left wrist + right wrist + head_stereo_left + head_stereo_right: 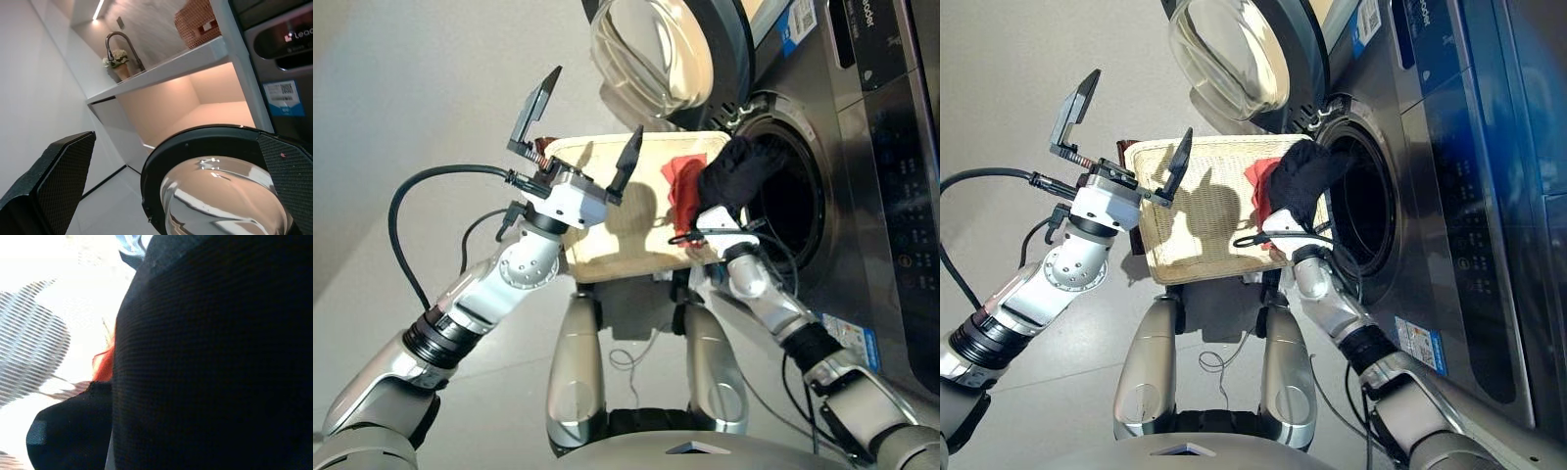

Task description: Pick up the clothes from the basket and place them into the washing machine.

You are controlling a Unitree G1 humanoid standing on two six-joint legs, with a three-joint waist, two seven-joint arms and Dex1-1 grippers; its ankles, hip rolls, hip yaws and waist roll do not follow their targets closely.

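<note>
Here, a black cloth (pixel 742 168) hung bunched from the right gripper (pixel 710 217), clamped in it, right at the mouth of the washing machine (pixel 862 147), whose glass door (pixel 656 49) stood open. A coral red cloth (pixel 683 186) lay in the cream basket (pixel 607 245) just beside. The left gripper (pixel 589 122) hovered above the basket's other end, fingers spread wide, holding nothing.

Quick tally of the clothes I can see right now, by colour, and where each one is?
Black: 1, the black cloth bunched over the right claw, at the washing machine porthole.
Coral red: 1, the red cloth lying in the basket.
Navy blue: 0 in view.
Total visible: 2.
</note>
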